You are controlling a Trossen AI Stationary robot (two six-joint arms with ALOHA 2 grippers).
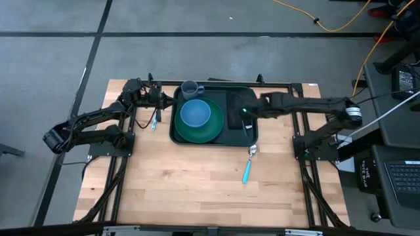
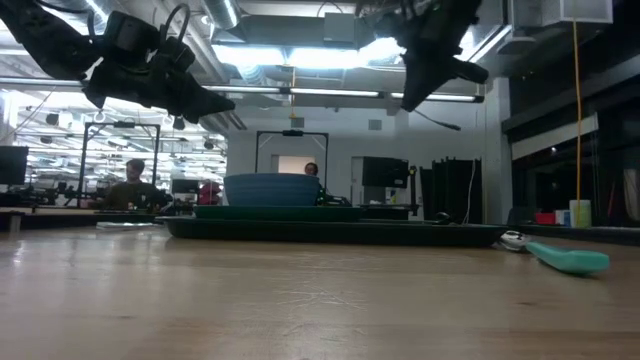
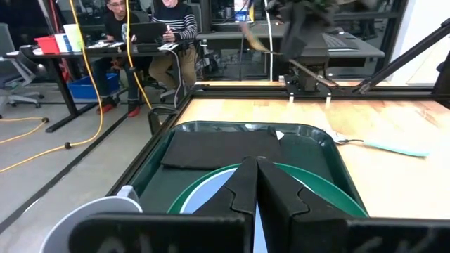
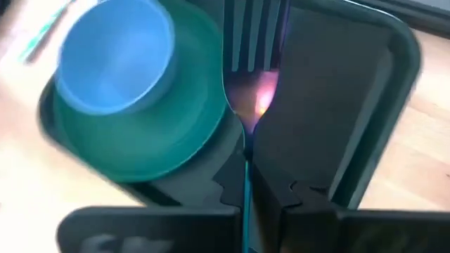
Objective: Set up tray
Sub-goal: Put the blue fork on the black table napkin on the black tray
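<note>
The dark green tray (image 1: 213,134) lies at the table's middle. On it sit a round green plate (image 1: 205,129) with a blue bowl (image 1: 195,113) in it, a grey cup (image 1: 189,88) in the far left corner, and a black napkin (image 1: 236,105) on the right side. My right gripper (image 1: 244,117) hovers over the napkin's inner edge, shut on a fork (image 4: 249,49) with silver tines. My left gripper (image 1: 164,98) is shut, raised beside the tray's far left corner, close to the cup (image 3: 91,218). My right gripper (image 4: 246,165) pinches the fork between its two fingers on the teal handle (image 4: 246,184) just behind the neck. The fork runs across the fingers, tines pointing toward the table's far side. It is lifted clear, above the napkin (image 4: 316,105) and the plate's rim (image 4: 204,119).
A teal-handled spoon (image 1: 248,167) lies on the bare wood near the tray's near right corner. Another blue-handled utensil (image 1: 155,122) lies left of the tray. Black frame rails run along both table sides. People sit at desks beyond the table's edge.
</note>
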